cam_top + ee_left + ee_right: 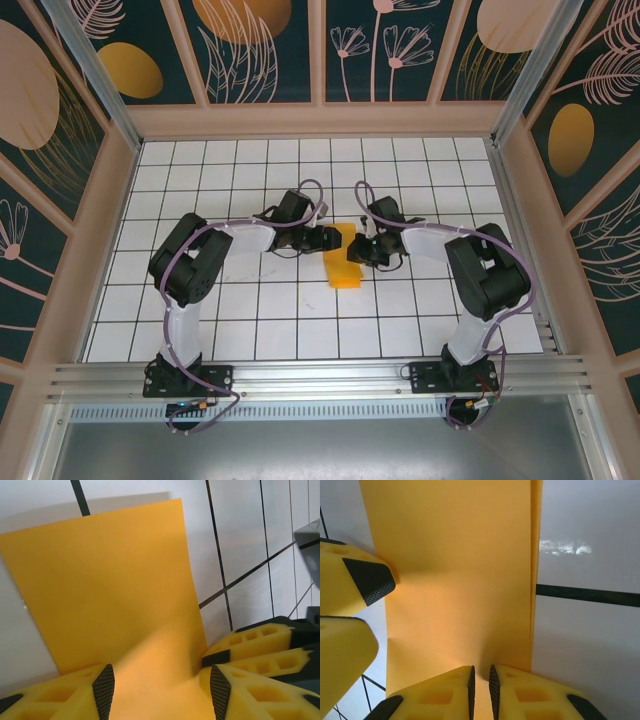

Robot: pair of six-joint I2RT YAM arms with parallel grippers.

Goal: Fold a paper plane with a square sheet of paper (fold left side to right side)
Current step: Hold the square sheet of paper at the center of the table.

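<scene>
The thin orange-yellow square sheet of paper (344, 262) is lying near the middle of the white gridded table (250, 320), between the two arms, and from above it is showing as a narrow upright strip rather than a full square. In the right wrist view a second layer is peeking out along its right edge, so the left-to-right fold is judged to be laid over already and in the course of being set. The right gripper (481, 685) is holding its jaws almost together, with the sheet running on flat beneath their tips, apparently pressing or sliding on it. The left gripper (161, 687) is standing with its jaws well apart, straddling the paper without clamping it. No pointed dart shape is appearing yet, so the nose and wing folds are judged to be remaining.
</scene>
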